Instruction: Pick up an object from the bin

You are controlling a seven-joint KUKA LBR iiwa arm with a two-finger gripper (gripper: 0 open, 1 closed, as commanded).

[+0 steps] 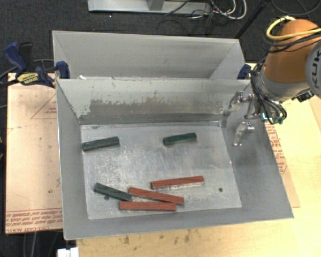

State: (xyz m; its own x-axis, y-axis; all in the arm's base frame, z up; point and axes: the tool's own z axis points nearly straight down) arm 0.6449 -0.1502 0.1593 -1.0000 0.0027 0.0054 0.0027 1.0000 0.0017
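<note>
Camera view: the gripper (242, 123) is seen at the right side of the grey metal bin (150, 52), above the sloping right wall and near its far corner, hanging from the orange-covered wrist. Whether the gripper is spread or pressed together cannot be told. Nothing is seen held in it, and no item lies beneath it.

Nearest item noted: a short dark green bar (180, 139), lying flat on the floor left of the gripper, alone, roughly parallel to the far wall. A second dark green bar (100, 143) lies well apart at the far left.

Near the front a loose group is recorded: a red-brown bar (177, 183), a second red-brown bar (156, 196) just near of it, a third (147, 206) touching or all but touching the second, and a slim dark green bar (112, 191) at their left end.

Step judged: approach, with no item yet selected or grasped.

Next move, as judged: the gripper is to be carried left off the wall and over the floor, aligned across the narrow width of one bar, then lowered. The isolated short green bar is judged the easier target; a grasp in the crowded red group could be fouled by neighbouring bars.
</note>
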